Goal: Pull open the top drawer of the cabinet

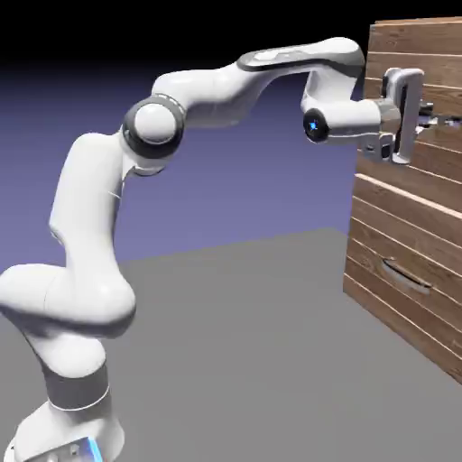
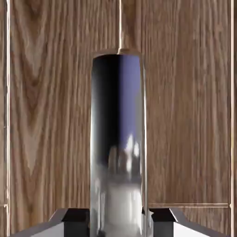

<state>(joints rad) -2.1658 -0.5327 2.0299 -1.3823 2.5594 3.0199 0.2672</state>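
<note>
Fingers (image 2: pixel 74 221) clamp top drawer (image 2: pixel 46 92) handle (image 2: pixel 118 139).

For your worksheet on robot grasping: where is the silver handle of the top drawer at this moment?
In the hand view the silver handle stands large in the middle, between the claw fingertips, against the top drawer. In the exterior view it sits upper right on the cabinet, above the lower drawer.

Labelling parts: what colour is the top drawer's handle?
Shiny silver bar handle, clearest in the hand view.
</note>
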